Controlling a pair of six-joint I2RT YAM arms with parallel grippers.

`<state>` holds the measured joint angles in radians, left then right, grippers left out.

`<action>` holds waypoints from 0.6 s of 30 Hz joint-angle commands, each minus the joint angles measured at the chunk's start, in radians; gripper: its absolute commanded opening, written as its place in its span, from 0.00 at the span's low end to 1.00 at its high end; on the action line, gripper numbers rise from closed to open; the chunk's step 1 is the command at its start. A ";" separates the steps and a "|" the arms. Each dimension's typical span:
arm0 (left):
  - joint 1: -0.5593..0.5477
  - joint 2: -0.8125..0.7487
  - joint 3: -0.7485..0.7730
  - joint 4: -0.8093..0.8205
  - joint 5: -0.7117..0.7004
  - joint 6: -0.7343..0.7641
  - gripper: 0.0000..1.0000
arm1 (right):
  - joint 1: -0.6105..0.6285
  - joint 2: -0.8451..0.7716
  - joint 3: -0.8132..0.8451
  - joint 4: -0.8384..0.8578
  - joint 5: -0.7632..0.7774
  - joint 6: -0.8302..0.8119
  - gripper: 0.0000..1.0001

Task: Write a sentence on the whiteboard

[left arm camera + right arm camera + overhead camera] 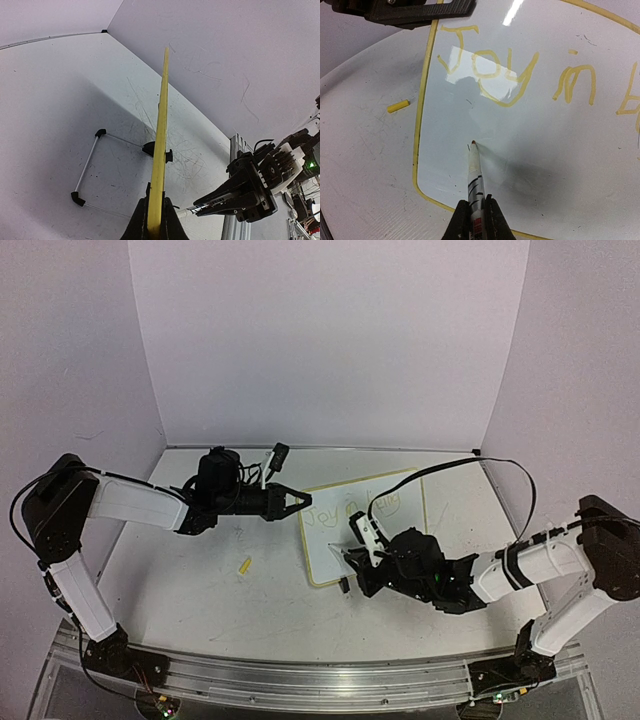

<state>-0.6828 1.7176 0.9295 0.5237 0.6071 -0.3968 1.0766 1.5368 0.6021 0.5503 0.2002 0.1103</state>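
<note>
On the surface, left tool (156,220) pinches whiteboard (325,552) rim tight; right tool (476,210) clamps pen (475,172), tip below sentence (572,80). Mid-writing, likely; next needs second-line stroke.

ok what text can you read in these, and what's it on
"Joy": yellow writing on the board.
"in": next on the same line.
Next word: cut off at the frame edge in the right wrist view, too small to read from above.
Print on the pen: too blurred to read.
</note>
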 commanded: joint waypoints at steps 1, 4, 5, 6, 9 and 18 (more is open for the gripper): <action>0.005 0.030 0.016 -0.095 -0.109 0.052 0.00 | 0.002 0.023 0.049 0.006 0.046 0.015 0.00; 0.005 0.027 0.016 -0.096 -0.110 0.055 0.00 | 0.003 0.037 0.061 0.002 0.046 0.010 0.00; 0.005 0.027 0.016 -0.096 -0.110 0.055 0.00 | 0.003 0.040 0.064 0.000 0.040 0.007 0.00; 0.006 0.027 0.017 -0.096 -0.110 0.056 0.00 | 0.003 0.043 0.066 -0.001 0.034 0.004 0.00; 0.005 0.030 0.018 -0.097 -0.110 0.056 0.00 | 0.003 0.046 0.069 -0.005 0.010 0.000 0.00; 0.005 0.034 0.025 -0.099 -0.111 0.058 0.00 | 0.004 0.039 0.057 -0.033 -0.017 0.008 0.00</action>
<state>-0.6823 1.7176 0.9295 0.5228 0.6071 -0.3930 1.0836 1.5646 0.6369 0.5494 0.1891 0.1094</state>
